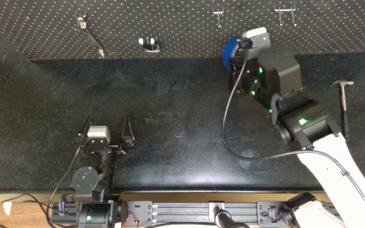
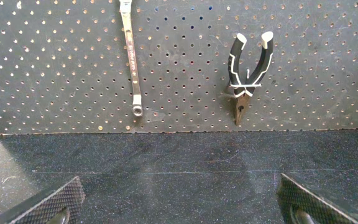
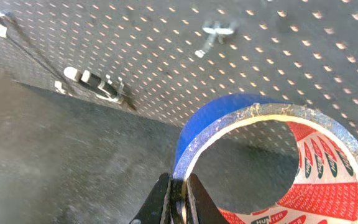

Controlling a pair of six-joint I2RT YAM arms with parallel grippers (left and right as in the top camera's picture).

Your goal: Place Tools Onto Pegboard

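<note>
My right gripper is lifted near the pegboard and is shut on a blue tape roll, its fingertips pinching the roll's wall. The tape roll sits just below an empty metal hook, and that hook lies ahead of the roll. A wrench and black-handled pliers hang on the pegboard. My left gripper rests open low over the black table, facing the board, with nothing between its fingers.
A hammer lies on the table at the far right. Another double hook sticks out of the pegboard at the upper right. The black mat between the arms is bare.
</note>
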